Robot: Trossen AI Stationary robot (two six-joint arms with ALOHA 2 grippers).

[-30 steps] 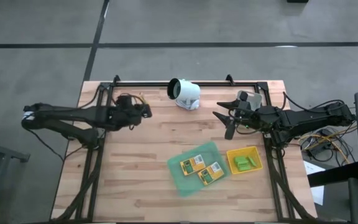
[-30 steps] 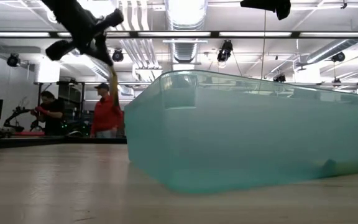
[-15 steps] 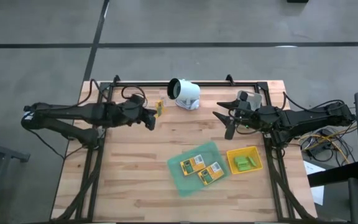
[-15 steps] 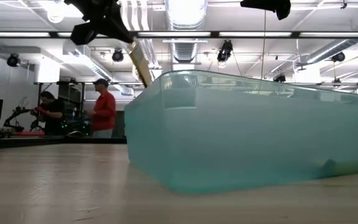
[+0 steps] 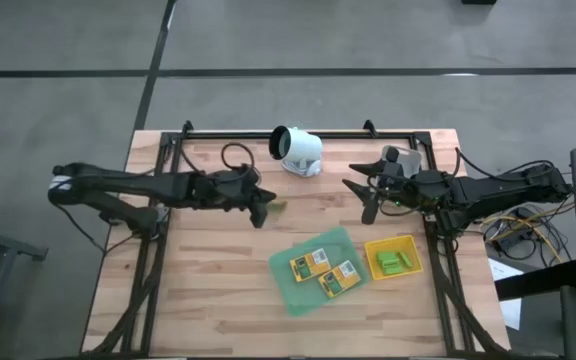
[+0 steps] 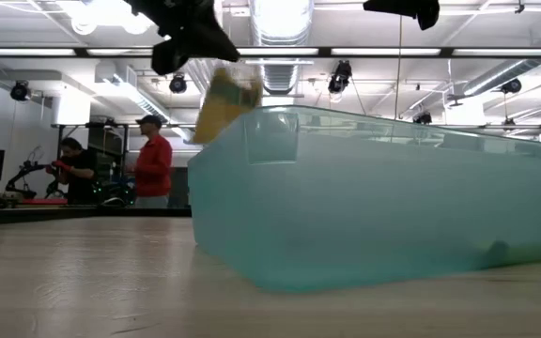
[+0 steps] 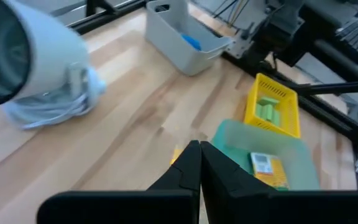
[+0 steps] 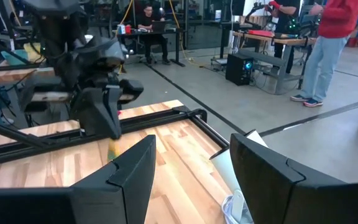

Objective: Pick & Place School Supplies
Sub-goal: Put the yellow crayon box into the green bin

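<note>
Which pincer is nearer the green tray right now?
Left. The left pincer, shut on a packet, hangs just short of the green tray's far-left edge. The right pincer waits open, farther off beyond its far-right corner.

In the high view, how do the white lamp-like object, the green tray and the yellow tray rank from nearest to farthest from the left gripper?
From the left gripper, which is shut on a packet:
1. White lamp-like object, at the table's far edge.
2. Green tray, below the gripper and to its right.
3. Yellow tray, beyond the green tray, on the right side.
</note>
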